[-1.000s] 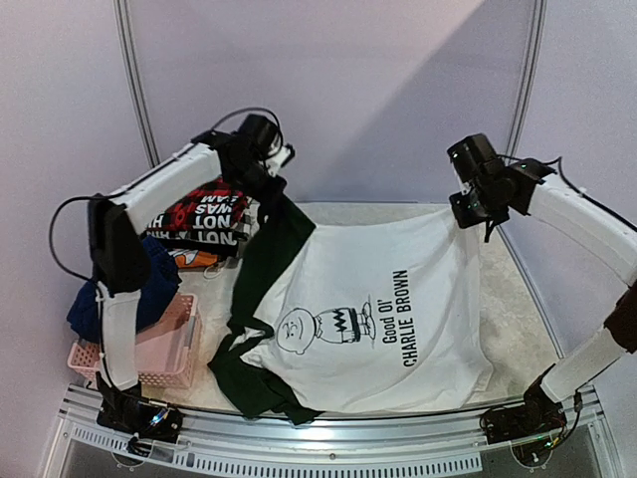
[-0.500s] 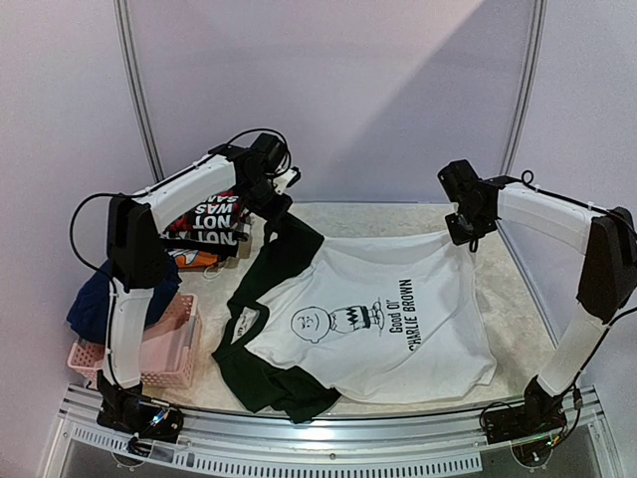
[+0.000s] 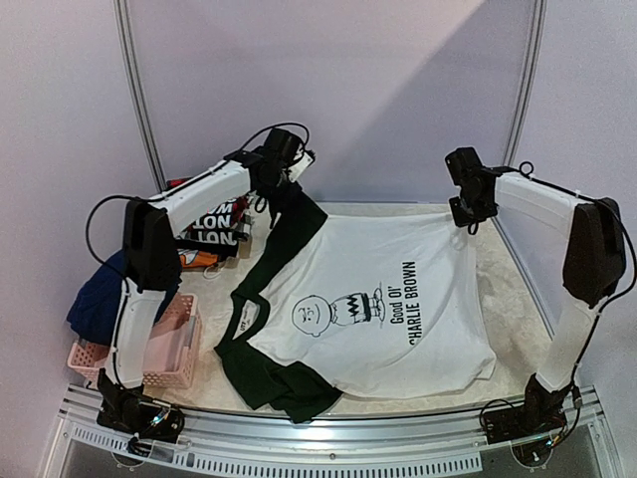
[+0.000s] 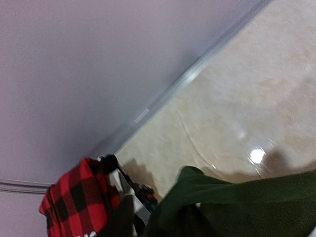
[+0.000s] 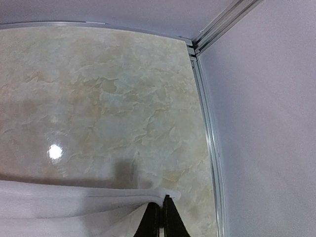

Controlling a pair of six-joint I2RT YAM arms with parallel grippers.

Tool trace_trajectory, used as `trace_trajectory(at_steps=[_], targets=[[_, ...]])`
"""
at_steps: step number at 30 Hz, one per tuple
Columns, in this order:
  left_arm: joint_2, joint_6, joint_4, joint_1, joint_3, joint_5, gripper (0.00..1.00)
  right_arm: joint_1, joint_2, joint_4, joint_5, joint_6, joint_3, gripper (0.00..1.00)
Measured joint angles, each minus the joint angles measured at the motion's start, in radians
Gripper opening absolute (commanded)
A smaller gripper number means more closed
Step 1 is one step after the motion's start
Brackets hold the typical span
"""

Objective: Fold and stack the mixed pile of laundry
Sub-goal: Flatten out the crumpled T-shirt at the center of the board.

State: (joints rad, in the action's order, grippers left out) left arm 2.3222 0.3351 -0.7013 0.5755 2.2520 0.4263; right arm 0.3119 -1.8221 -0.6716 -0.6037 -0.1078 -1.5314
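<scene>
A white T-shirt [image 3: 378, 319] with a black Charlie Brown print and dark green sleeves lies spread on the marble table [image 3: 518, 299]. My left gripper [image 3: 283, 187] at the back left is partly open at its dark green sleeve, which fills the bottom of the left wrist view [image 4: 237, 197]; the fingers there are mostly hidden by cloth. My right gripper [image 3: 467, 219] at the back right is shut on the shirt's white corner, and the black fingertips [image 5: 165, 210] pinch the white hem [image 5: 74, 202] well above the table. A red-and-black plaid piece [image 4: 74, 197] lies beside the left gripper.
A stack of red, black and white garments [image 3: 204, 227] sits at the back left. A pink lattice basket [image 3: 169, 354] stands at the front left with a navy-blue garment [image 3: 100, 304] bulging over it. The back wall and metal frame rail [image 5: 210, 123] are close behind both grippers.
Both grippers have come down and moved toward the back wall, the shirt still at their fingers. The shirt, still raised at its far edge, now lies stretched flatter on the table.
</scene>
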Motion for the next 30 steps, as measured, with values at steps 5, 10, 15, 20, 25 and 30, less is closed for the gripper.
trace_trajectory(at_steps=[5, 10, 15, 20, 25, 30], targets=[[0.287, 0.100, 0.083, 0.021, 0.325, 0.176, 0.99, -0.048, -0.183, -0.003, -0.025, -0.011, -0.181, 0.74], [0.278, 0.091, 0.069, 0.026, 0.208, 0.220, 1.00, -0.069, -0.301, -0.033, -0.032, -0.039, -0.270, 0.82], [0.142, 0.031, 0.037, 0.027, 0.056, 0.220, 0.97, -0.069, -0.287, -0.066, 0.001, -0.068, -0.264, 0.83], [-0.031, -0.076, 0.009, 0.028, -0.066, 0.171, 0.90, -0.067, -0.171, -0.054, 0.109, -0.095, -0.145, 0.84], [-0.223, -0.213, 0.014, 0.034, -0.312, 0.047, 0.79, -0.058, 0.003, 0.019, 0.332, -0.105, 0.059, 0.79], [-0.346, -0.344, 0.033, 0.039, -0.580, -0.104, 0.73, -0.041, 0.096, 0.079, 0.537, -0.123, 0.232, 0.75]])
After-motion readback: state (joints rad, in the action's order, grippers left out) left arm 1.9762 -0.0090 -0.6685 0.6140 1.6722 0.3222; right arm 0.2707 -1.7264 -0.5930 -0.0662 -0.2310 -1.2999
